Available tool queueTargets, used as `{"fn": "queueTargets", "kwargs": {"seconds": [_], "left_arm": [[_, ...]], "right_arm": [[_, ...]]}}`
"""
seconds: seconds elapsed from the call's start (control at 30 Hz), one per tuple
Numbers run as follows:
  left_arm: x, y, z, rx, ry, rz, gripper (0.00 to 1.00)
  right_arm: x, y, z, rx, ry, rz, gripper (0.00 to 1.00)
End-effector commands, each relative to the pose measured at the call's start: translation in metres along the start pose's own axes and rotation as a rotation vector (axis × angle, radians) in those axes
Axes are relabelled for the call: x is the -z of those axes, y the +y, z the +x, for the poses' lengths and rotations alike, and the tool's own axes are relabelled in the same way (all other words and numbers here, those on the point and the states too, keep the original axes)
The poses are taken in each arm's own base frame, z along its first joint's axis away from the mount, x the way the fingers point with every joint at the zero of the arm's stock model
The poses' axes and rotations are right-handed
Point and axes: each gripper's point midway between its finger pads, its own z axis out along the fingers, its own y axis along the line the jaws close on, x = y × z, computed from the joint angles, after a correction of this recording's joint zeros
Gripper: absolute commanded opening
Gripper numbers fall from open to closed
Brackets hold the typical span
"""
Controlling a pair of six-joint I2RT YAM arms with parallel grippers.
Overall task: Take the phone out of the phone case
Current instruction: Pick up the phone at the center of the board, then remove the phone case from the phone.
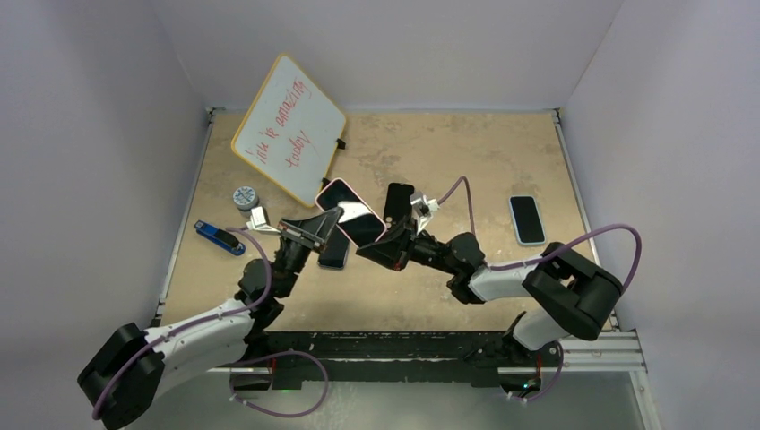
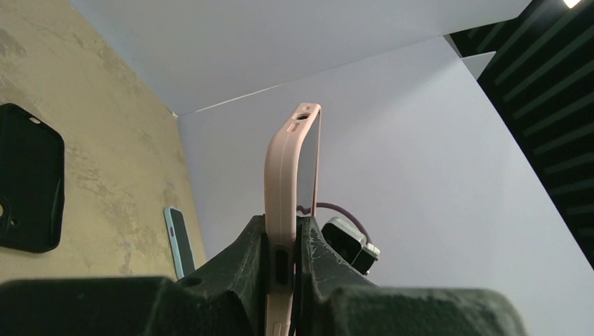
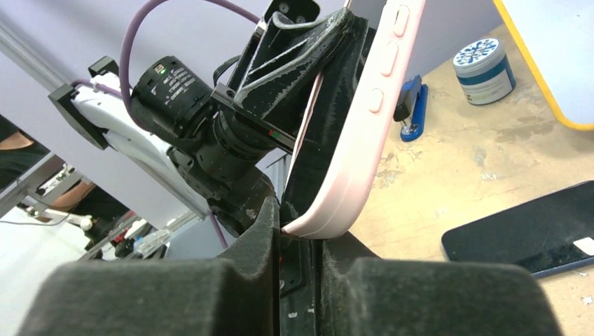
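Tan mottled tabletop (image 1: 448, 152). Far-left corner: whiteboard (image 1: 289, 128), yellow-rimmed, propped at a tilt, red handwriting across it. Just beside its near-left edge: round tin (image 1: 245, 197), blue-and-white lid. Nearer, by the left table edge: blue stapler (image 1: 220, 236), lying flat. Centre: empty black case (image 1: 398, 202), flat. Near-left of that: dark-screened phone (image 1: 333, 253), flat, screen up, partly hidden. Right side, well apart: phone in pale blue case (image 1: 527, 219), screen up.

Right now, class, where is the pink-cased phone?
In the top view the pink-cased phone is mid-table, raised off the surface, clamped in the jaws of the left gripper and right gripper, just below the whiteboard.
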Motion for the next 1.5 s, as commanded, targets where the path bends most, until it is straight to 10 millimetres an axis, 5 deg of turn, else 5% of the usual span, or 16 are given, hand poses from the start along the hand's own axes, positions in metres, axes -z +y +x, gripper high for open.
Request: {"fn": "queueTargets", "kwargs": {"seconds": [0.0, 0.3, 0.97, 1.47], "left_arm": [[-0.006, -0.017, 0.009, 0.003, 0.065, 0.021, 0.00], [-0.016, -0.016, 0.021, -0.062, 0.203, -0.032, 0.00], [-0.021, -0.021, 0.014, -0.191, 0.322, 0.015, 0.00], [-0.007, -0.055, 0.014, -0.341, 0.289, 0.317, 0.00]], "right_arm": [[0.002, 0.008, -0.018, 0.248, -0.086, -0.062, 0.02], [0.005, -0.005, -0.015, 0.507, -0.014, -0.019, 0.00], [0.013, -0.026, -0.010, 0.709, 0.118, 0.065, 0.00], [-0.003, 0.064, -0.035, 0.323, -0.063, -0.294, 0.00]]}}
